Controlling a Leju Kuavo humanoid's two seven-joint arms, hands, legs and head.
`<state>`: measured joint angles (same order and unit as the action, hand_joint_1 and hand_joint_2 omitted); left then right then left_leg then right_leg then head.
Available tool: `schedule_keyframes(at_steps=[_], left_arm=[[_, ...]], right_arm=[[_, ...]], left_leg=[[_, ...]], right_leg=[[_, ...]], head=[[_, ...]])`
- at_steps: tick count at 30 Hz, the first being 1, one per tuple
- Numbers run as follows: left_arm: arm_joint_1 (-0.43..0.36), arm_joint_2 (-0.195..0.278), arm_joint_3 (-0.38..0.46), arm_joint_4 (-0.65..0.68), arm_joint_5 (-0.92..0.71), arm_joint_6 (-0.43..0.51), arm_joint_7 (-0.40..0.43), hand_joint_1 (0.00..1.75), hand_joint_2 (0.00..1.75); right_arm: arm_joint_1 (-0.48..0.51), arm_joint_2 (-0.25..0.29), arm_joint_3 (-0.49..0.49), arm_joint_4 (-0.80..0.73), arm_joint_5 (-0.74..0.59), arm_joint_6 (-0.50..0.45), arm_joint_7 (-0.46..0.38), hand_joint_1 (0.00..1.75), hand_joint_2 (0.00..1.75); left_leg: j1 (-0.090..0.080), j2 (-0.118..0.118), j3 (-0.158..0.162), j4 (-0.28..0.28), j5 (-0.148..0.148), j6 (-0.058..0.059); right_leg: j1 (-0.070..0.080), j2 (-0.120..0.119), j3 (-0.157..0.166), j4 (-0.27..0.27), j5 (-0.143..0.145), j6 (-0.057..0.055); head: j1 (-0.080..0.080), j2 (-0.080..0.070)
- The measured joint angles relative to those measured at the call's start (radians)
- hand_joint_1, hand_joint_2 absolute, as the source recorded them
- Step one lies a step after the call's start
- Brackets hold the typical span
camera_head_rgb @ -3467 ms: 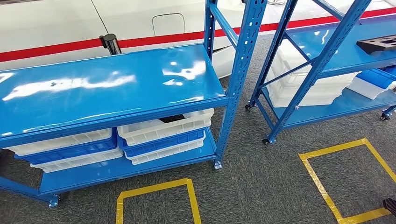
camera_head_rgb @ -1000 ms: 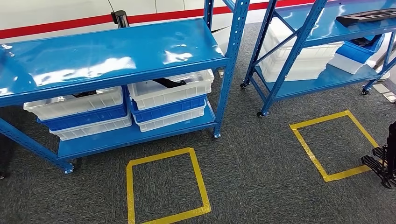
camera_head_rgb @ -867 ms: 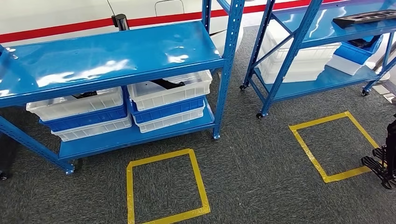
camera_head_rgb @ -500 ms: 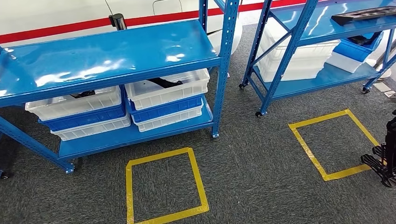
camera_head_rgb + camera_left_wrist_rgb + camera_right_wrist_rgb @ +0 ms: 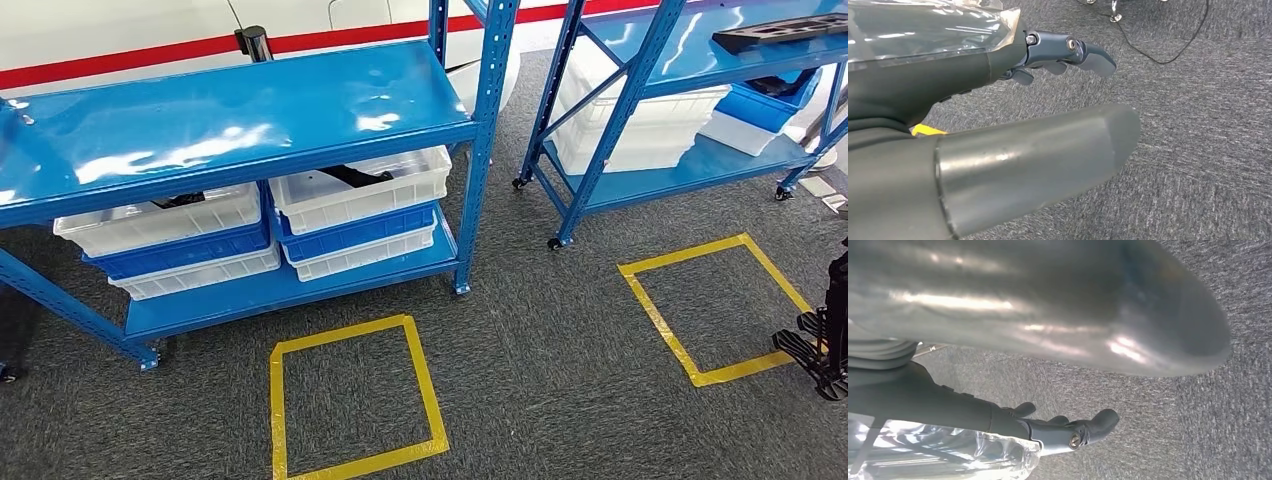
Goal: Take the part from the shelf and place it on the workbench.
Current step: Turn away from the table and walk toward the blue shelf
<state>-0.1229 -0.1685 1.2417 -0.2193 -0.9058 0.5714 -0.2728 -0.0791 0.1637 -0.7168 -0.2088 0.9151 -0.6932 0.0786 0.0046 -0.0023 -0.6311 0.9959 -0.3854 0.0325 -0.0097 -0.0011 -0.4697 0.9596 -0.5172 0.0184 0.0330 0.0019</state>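
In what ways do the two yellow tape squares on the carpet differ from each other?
The left tape square lies in front of the left shelf with its stacked bins; the right tape square lies in front of the right shelf. The left square is fully in view; the right square's near-right corner is hidden behind a dark object at the picture's edge. Both are yellow outlines on grey carpet.

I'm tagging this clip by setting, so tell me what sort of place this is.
Probably a factory or warehouse parts area: blue steel shelving racks on casters, stacked white and blue plastic bins, and yellow tape squares marking stations on grey carpet.
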Motion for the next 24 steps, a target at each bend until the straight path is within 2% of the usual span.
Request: schedule_keyframes(at_steps=[2,4,5,7,8,9,10,12,13,14,15,17,18,19,20,22,23,24], left_arm=[[0.0,-0.001,0.0,0.0,0.004,0.0,-0.001,0.0,0.0],[0.0,-0.003,0.0,0.0,0.006,0.0,-0.002,0.0,0.0],[-0.001,-0.004,0.0,0.0,0.008,0.0,-0.003,0.0,0.0],[-0.001,-0.006,0.001,0.0,0.013,0.0,-0.003,0.0,0.0],[-0.001,-0.006,0.002,0.0,0.015,0.0,-0.003,0.0,0.0],[-0.001,-0.007,0.004,0.0,0.017,0.001,-0.003,0.0,0.0],[-0.001,-0.008,0.005,0.0,0.017,0.001,-0.003,0.0,0.0],[-0.001,-0.009,0.009,0.0,0.018,0.002,-0.003,0.0,0.0],[-0.001,-0.008,0.01,-0.001,0.018,0.002,-0.002,0.0,0.0],[-0.001,-0.008,0.012,-0.001,0.018,0.003,-0.002,0.0,0.0],[-0.001,-0.007,0.014,-0.001,0.018,0.003,-0.002,0.0,0.0],[0.0,-0.007,0.016,-0.001,0.018,0.003,-0.002,0.0,0.0],[0.001,-0.007,0.018,-0.001,0.018,0.003,-0.002,0.0,0.0],[0.002,-0.007,0.019,-0.001,0.018,0.003,-0.002,0.0,0.0],[0.002,-0.007,0.021,-0.001,0.018,0.003,-0.002,0.0,0.0],[0.002,-0.007,0.023,-0.001,0.018,0.003,-0.002,0.0,0.0],[0.003,-0.007,0.023,-0.001,0.018,0.003,-0.002,0.0,0.0],[0.003,-0.006,0.023,-0.001,0.018,0.003,-0.002,0.0,0.0]], right_arm=[[-0.001,0.0,0.0,0.0,0.006,0.001,0.0,0.0,0.0],[-0.001,0.0,0.0,0.0,0.011,0.002,-0.001,0.0,0.0],[-0.001,-0.001,0.0,0.0,0.014,0.003,-0.002,0.0,0.0],[-0.001,-0.001,0.0,0.0,0.017,0.004,-0.003,0.0,0.0],[0.0,-0.001,0.0,0.0,0.018,0.005,-0.003,0.0,0.0],[0.001,-0.002,0.0,0.0,0.019,0.005,-0.003,0.0,0.0],[0.001,-0.002,0.0,0.0,0.021,0.005,-0.003,0.0,0.0],[0.002,-0.004,0.0,0.0,0.025,0.006,-0.003,0.0,0.0],[0.001,-0.003,0.0,0.0,0.027,0.007,-0.003,0.0,0.0],[0.0,-0.002,0.0,0.0,0.028,0.009,-0.003,0.0,0.0],[0.0,-0.002,0.0,0.0,0.029,0.01,-0.003,0.0,0.0],[0.0,-0.002,0.0,0.0,0.029,0.01,-0.003,0.0,0.0],[0.0,-0.002,0.0,0.0,0.029,0.01,-0.003,0.0,0.0],[0.0,-0.002,0.0,0.0,0.029,0.01,-0.004,0.0,0.0],[0.0,-0.001,0.0,0.0,0.029,0.01,-0.004,0.0,0.0],[0.0,-0.001,0.0,0.0,0.03,0.011,-0.004,0.0,0.0],[0.001,-0.001,0.0,0.0,0.029,0.011,-0.005,0.0,0.0],[0.002,-0.001,0.0,0.0,0.029,0.012,-0.005,0.0,0.0]], left_leg=[[0.002,0.0,0.003,-0.009,0.004,0.006],[0.008,0.001,0.012,-0.031,0.014,0.013],[0.012,0.002,0.015,-0.04,0.02,0.016],[0.011,0.003,0.011,-0.043,0.024,0.016],[0.012,0.002,0.007,-0.042,0.026,0.014],[0.014,0.001,0.004,-0.042,0.028,0.01],[0.017,-0.001,0.001,-0.041,0.031,0.005],[0.024,-0.004,-0.007,-0.033,0.036,-0.008],[0.026,-0.006,-0.01,-0.026,0.035,-0.017],[0.025,-0.007,-0.013,-0.02,0.035,-0.026],[0.024,-0.007,-0.014,-0.017,0.034,-0.034],[0.027,-0.007,-0.012,-0.017,0.038,-0.045],[0.03,-0.006,-0.014,-0.012,0.032,-0.049],[0.033,-0.004,-0.023,0.009,0.013,-0.051],[0.035,-0.003,-0.04,0.053,-0.022,-0.052],[0.034,0.0,-0.094,0.197,-0.114,-0.053],[0.034,-0.001,-0.117,0.263,-0.145,-0.052],[0.033,-0.001,-0.125,0.299,-0.158,-0.049]], right_leg=[[0.003,0.0,0.002,0.0,-0.001,0.005],[0.006,0.0,-0.01,0.032,-0.023,0.007],[0.006,0.0,-0.03,0.077,-0.05,0.005],[0.0,0.001,-0.096,0.209,-0.116,0.001],[-0.004,0.001,-0.121,0.263,-0.137,0.005],[-0.009,0.001,-0.131,0.284,-0.141,0.014],[-0.014,0.001,-0.119,0.264,-0.128,0.026],[-0.027,-0.001,-0.047,0.126,-0.071,0.056],[-0.029,-0.001,-0.019,0.063,-0.044,0.062],[-0.028,-0.002,-0.003,0.025,-0.025,0.058],[-0.025,-0.003,-0.001,0.017,-0.017,0.048],[-0.022,-0.003,-0.009,0.026,-0.009,0.022],[-0.022,-0.004,-0.011,0.028,-0.006,0.012],[-0.023,-0.005,-0.013,0.029,-0.001,0.004],[-0.023,-0.006,-0.016,0.028,0.003,-0.003],[-0.015,-0.01,-0.021,0.029,0.009,-0.012],[-0.01,-0.011,-0.024,0.03,0.01,-0.015],[-0.005,-0.012,-0.025,0.03,0.012,-0.017]], head=[[0.0,0.0],[0.001,0.0],[0.001,0.0],[0.002,0.0],[0.002,0.0],[0.002,0.0],[0.002,0.0],[0.003,0.0],[0.005,0.0],[0.005,0.0],[0.006,0.0],[0.003,0.0],[0.002,0.0],[0.001,0.0],[0.0,0.0],[-0.001,0.0],[-0.001,0.0],[-0.001,0.0]])
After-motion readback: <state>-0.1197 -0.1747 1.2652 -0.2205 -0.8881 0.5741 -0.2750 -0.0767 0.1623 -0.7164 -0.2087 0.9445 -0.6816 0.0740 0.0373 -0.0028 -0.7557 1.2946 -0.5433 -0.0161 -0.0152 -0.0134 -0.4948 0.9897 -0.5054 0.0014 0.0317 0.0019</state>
